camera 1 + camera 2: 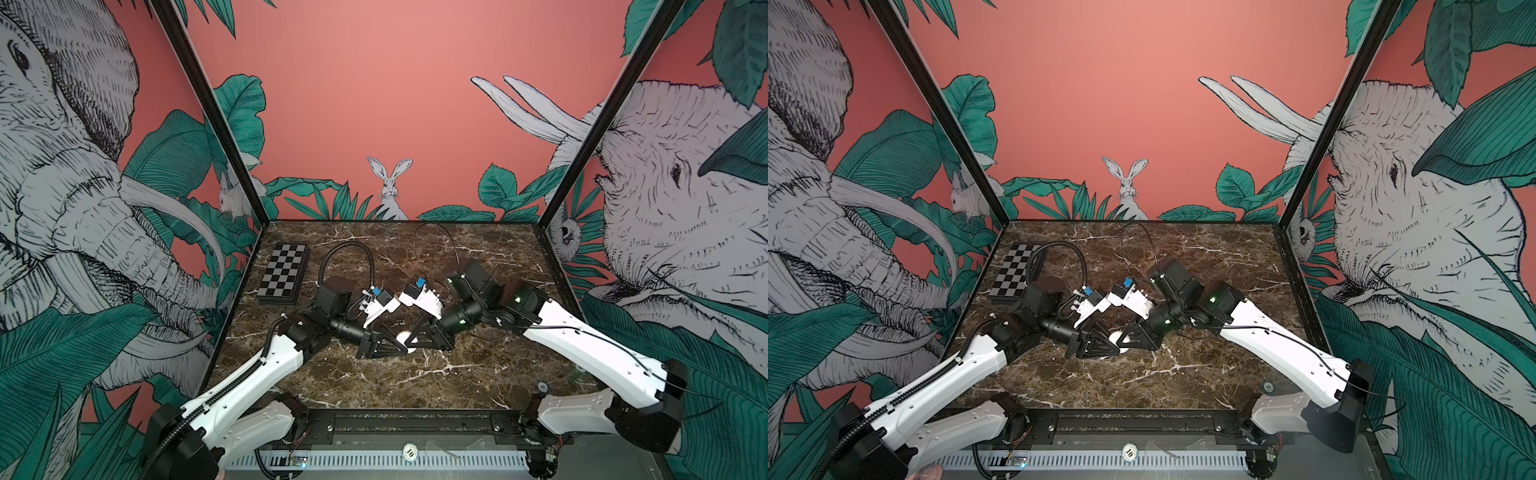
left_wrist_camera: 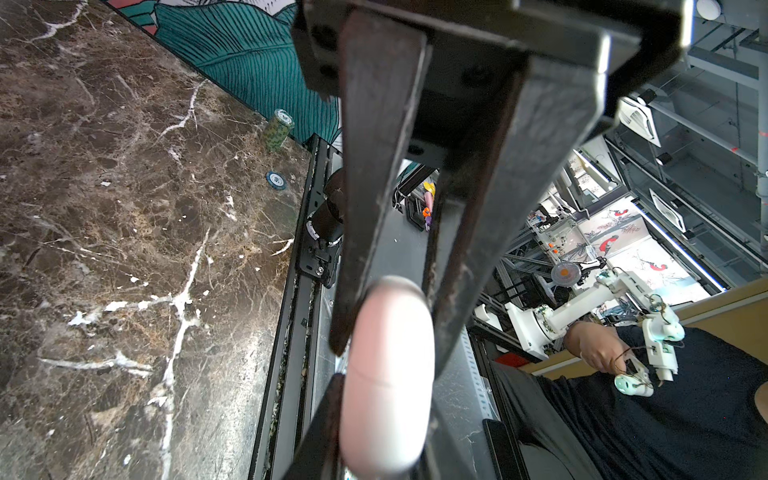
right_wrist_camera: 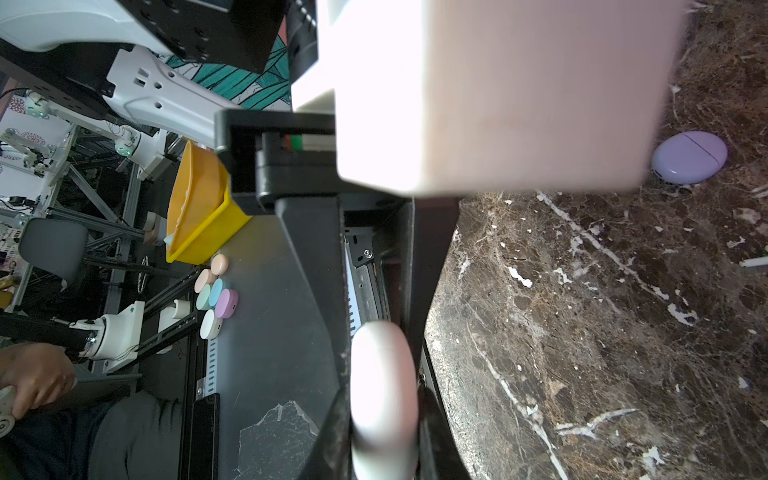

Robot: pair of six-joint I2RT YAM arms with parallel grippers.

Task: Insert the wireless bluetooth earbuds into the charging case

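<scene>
In both top views one white charging case (image 1: 401,336) (image 1: 1116,336) shows at the centre of the frame, high over the marble desk (image 1: 374,386), caught between the left gripper (image 1: 402,348) and the right gripper (image 1: 412,337); the earbuds are too small to make out here; one checkerboard (image 1: 283,272) lies at the desk's upper left.

In the left wrist view the left gripper's fingers (image 2: 374,187) are clamped on the case (image 2: 386,395), a smooth, pale pebble with a thin seam, its lid closed.

In the right wrist view the right gripper's fingers (image 3: 316,291) pinch the same case (image 3: 382,374); one closed lilac case (image 3: 689,157) lies on the desk, well apart; one thin white stem (image 3: 754,262), perhaps an earbud, lies cut off by the frame edge; six small round cases (image 3: 216,295) cluster off the desk.
</scene>
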